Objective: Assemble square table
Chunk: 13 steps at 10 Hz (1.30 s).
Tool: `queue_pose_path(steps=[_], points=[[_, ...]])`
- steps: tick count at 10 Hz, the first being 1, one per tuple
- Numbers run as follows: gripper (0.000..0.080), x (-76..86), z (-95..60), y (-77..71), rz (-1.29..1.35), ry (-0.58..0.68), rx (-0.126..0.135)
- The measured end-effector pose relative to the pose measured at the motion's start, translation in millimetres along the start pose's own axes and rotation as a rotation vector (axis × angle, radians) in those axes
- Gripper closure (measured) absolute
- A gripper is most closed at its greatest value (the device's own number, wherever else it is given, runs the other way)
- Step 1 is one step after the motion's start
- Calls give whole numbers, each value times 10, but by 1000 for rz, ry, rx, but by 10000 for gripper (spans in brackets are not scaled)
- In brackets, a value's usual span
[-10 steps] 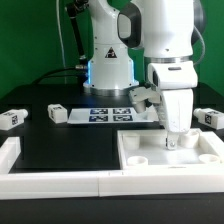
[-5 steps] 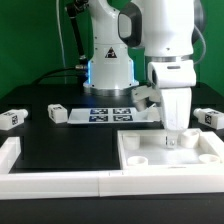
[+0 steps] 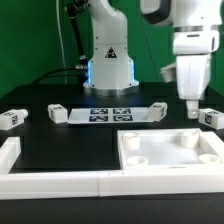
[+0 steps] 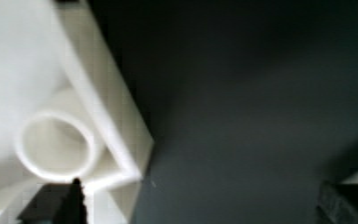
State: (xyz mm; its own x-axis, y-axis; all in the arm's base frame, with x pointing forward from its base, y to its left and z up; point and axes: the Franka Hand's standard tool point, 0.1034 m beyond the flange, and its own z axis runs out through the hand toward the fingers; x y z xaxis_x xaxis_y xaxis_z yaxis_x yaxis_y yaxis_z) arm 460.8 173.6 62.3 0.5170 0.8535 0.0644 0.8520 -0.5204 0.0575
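Low at the exterior view's right, just clear of the dark surface point(image 3: 60, 145): the hand point(image 3: 190, 107), hanging from the white arm point(image 3: 192, 45) with fingers pointing straight down. Spread wide, going by the wrist view, with one dark fingertip point(image 4: 55, 200) at one edge of that picture and what looks like the second at the opposite edge. Gripping nothing.

Below the hand and apart from it: the slab point(image 3: 170, 150) of the square table, lying flat on the surface, raised rim upward, round sockets point(image 3: 138, 157) showing near its corners. Mostly toward the exterior view's left of the hand, far right corner nearest the fingertips. Seen close in the wrist view as a white rim edge crossing the picture on a slant, one socket just inside it and bare dark surface on the other side.

Four legs loose on the surface, none set into the slab:
- leftmost leg point(image 3: 12, 118) near the exterior view's left edge
- second leg point(image 3: 57, 114) at one end of the marker board point(image 3: 110, 113)
- third leg point(image 3: 157, 109) at the board's other end
- rightmost leg point(image 3: 210, 117) just to the exterior view's right of the hand, lower than the fingertips

White border rails point(image 3: 50, 182) along the near edge.
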Motion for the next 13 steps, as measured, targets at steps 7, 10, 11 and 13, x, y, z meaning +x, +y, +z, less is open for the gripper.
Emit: queue_pose_path(steps=[7,10,11,13], points=[[151,361,8,-339,509,-10,17],[151,469,53,-567,654,-8,46],[151,452,54,-554,652,-26,48],[151,420,64,-568,645,-46,50]])
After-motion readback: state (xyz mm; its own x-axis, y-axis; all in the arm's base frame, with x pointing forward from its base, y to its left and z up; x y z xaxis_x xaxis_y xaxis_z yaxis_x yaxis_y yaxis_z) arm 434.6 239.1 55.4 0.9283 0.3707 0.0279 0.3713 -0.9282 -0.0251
